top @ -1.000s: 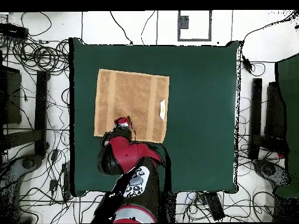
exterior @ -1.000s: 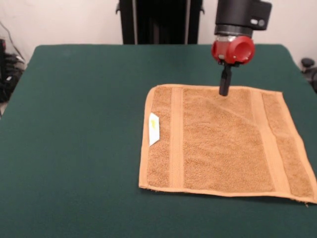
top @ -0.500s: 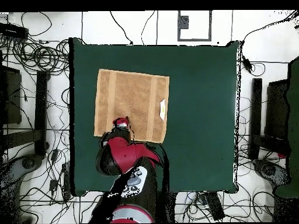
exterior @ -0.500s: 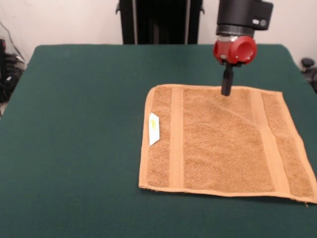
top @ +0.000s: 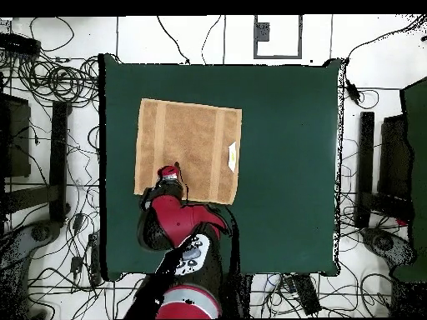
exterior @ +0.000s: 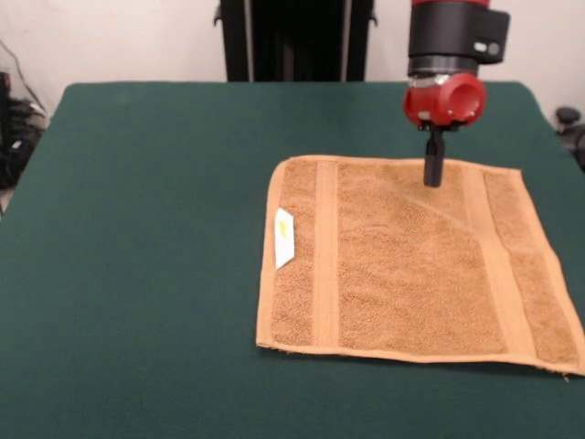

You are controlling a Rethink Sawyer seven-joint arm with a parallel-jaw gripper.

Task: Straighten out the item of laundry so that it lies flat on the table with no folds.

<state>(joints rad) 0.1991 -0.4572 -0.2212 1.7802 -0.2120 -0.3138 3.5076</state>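
Shifted sideways along the towel's far edge since a second ago, gripper (exterior: 432,174) with fingers together, towel (exterior: 411,261) spread flat beneath and in front of it, green table (exterior: 146,229) all around, cables on the floor (top: 50,83) beyond.

We see the gripper (exterior: 432,174) has shifted right and slightly lower in the front view, over the towel's (exterior: 411,261) upper edge.

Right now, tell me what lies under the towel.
The towel lies spread flat on the green table, with the gripper over its far edge. Anything beneath the cloth is covered; no bulge shows.
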